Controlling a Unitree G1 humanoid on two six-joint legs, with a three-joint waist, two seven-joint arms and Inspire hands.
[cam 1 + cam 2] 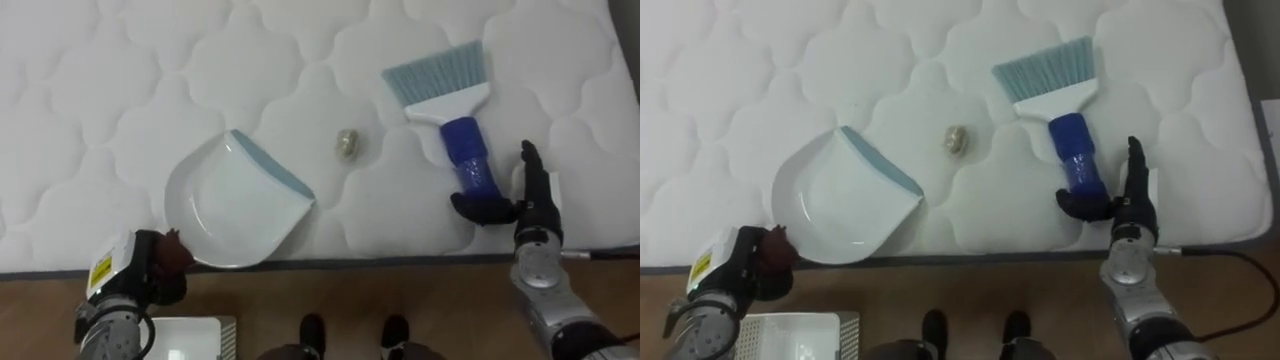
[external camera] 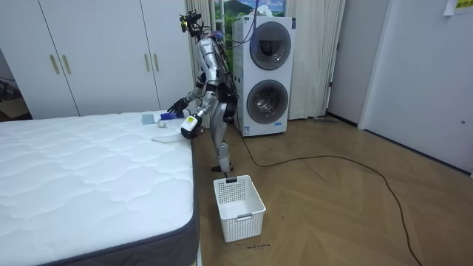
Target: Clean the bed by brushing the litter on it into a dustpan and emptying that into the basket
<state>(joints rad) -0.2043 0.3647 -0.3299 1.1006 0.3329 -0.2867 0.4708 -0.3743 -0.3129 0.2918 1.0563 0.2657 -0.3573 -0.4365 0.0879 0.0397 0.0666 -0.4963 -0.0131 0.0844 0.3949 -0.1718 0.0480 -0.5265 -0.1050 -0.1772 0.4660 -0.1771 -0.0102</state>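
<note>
Quilted white mattress (image 1: 120, 80) is seen from above in the left eye view, its surface stitched in rounded, cloud-like panels and bordered along the near edge by a dark seam, beyond which a strip of wooden floor (image 1: 430, 300) is visible. A white dustpan (image 1: 235, 210) with a pale blue lip is laid flat near that edge, the lip turned toward a small crumpled beige scrap (image 1: 347, 143) lying apart from it on the quilting. Well to the right of the scrap, a brush (image 1: 465, 140) with pale blue bristles, a white head and a blue handle is rested on the mattress, bristles pointing away from the robot. The handle's near end lies at the open right hand (image 1: 525, 210), whose dark fingers are not closed round it while the thumb is held upright beside it. The left hand (image 1: 160, 265) is clenched on the dustpan's rear rim at the mattress edge. A white basket (image 1: 195, 335) is glimpsed on the floor below it. In the right eye view the scrap is shown between the dustpan's lip and the brush head, touched by neither. In the room view the robot is seen standing at the side of the mattress, leaned forward with both arms stretched over its corner, where the dustpan and brush lie; stacked washing machines (image 2: 266, 74) are placed behind it, white wardrobe doors (image 2: 96, 52) line the wall, and the basket is set on the floor near its feet.
</note>
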